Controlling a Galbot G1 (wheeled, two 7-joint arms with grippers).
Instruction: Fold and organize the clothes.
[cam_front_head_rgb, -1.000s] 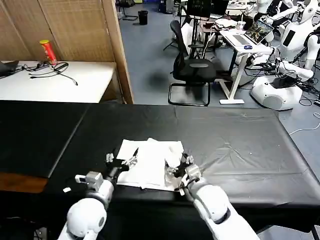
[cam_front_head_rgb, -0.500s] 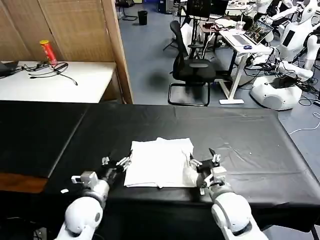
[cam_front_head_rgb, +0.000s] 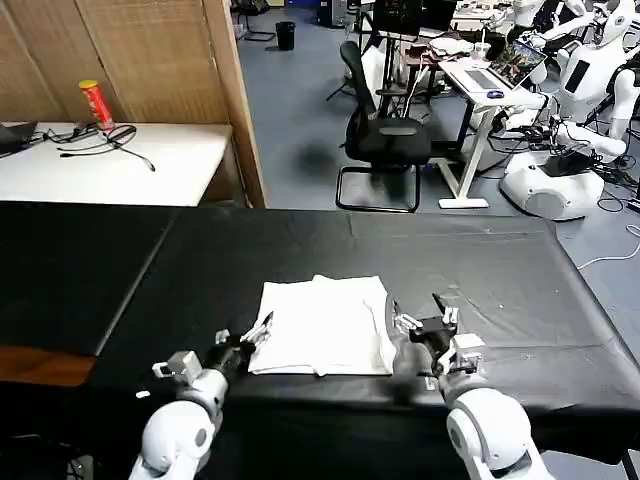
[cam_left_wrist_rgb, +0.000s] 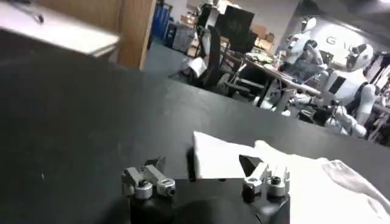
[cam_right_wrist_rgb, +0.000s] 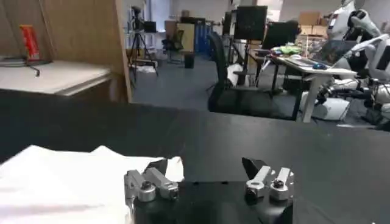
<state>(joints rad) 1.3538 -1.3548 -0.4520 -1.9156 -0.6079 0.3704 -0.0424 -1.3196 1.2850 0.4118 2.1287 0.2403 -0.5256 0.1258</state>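
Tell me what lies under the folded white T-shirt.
The T-shirt lies flat on the black table cover. Nothing else shows around its edges; whatever its folded layers cover cannot be seen. No lettering or logo faces up.

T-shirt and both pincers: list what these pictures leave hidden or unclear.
- T-shirt: any print is folded out of sight in the head view; only plain white layers show.
- T-shirt, left wrist view: its far end is cut off by the picture's edge.
- T-shirt, right wrist view: part is cut off by the edge.
- Left pincer, open: the head view leaves it unclear whether it touches the hem.
- Right pincer: open, apart from the cloth.
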